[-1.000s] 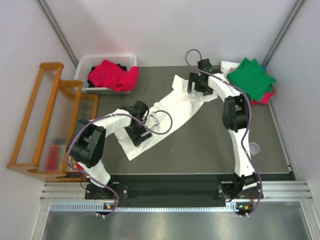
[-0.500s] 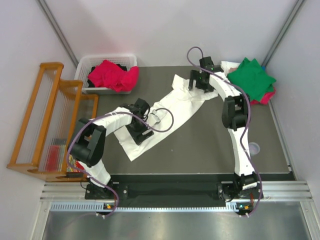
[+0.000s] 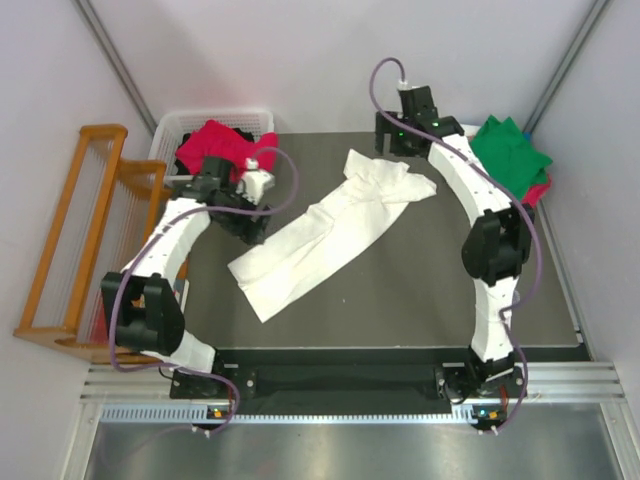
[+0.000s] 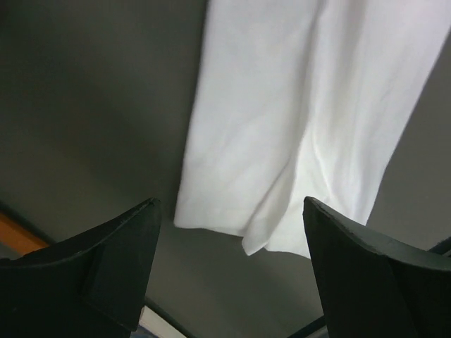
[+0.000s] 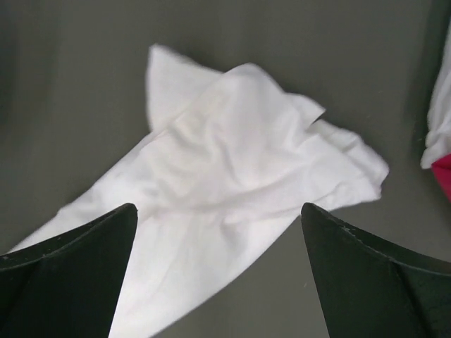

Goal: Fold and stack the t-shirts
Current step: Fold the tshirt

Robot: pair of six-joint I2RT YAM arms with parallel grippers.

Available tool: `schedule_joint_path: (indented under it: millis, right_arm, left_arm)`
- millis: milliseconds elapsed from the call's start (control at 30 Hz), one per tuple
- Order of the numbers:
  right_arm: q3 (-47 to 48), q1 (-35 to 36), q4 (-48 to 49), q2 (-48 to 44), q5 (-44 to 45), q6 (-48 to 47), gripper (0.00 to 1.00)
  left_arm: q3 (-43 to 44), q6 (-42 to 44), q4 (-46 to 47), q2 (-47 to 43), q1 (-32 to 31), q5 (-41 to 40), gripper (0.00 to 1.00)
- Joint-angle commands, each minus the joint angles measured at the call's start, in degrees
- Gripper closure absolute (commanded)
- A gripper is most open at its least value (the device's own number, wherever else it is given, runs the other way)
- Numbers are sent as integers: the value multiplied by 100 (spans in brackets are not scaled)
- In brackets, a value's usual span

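A white t-shirt (image 3: pixel 322 230) lies on the dark table as a long narrow strip, running from near left to far right. My left gripper (image 3: pixel 248 222) hovers open just beyond the strip's left side, and its wrist view shows the strip's near end (image 4: pixel 303 120) between empty fingers (image 4: pixel 116 260). Over the crumpled far end (image 5: pixel 232 155), my right gripper (image 3: pixel 390 140) stands open and holds nothing. A green t-shirt (image 3: pixel 510 150) tops a pile at the far right, with a crimson one (image 3: pixel 536 192) under it. Another crimson t-shirt (image 3: pixel 225 150) fills the basket.
The white slotted basket (image 3: pixel 168 130) stands at the far left corner. A wooden rack (image 3: pixel 95 240) stands off the table's left side. A small clear round object (image 3: pixel 508 296) lies near the right edge. Grey walls close in the back and sides.
Both grippers have left the white t-shirt and lifted away, the left one swinging left toward the basket and the right one toward the back. The shirt stays as a strip.
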Motion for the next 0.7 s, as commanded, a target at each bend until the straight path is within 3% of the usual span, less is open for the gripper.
schedule_joint_path:
  millis: [0, 100, 267, 400, 667]
  right_arm:
    - [-884, 1423, 52, -1263, 192, -453, 0]
    - [-1498, 2223, 7, -1422, 324, -463, 0]
    - [-2536, 2973, 288, -1423, -71, -234, 0]
    - [-2537, 3570, 253, -1011, -115, -138, 0]
    - [-2134, 4108, 210, -466, -133, -85, 0]
  left_arm:
    - [-113, -648, 528, -424, 967, 448, 14]
    - [-402, -894, 897, -600, 1407, 325, 14]
    - [-694, -1237, 1100, -670, 1592, 157, 14]
    - [-755, -1457, 1153, -644, 1882, 385, 14]
    - [-861, -1475, 1285, -706, 2085, 376, 13]
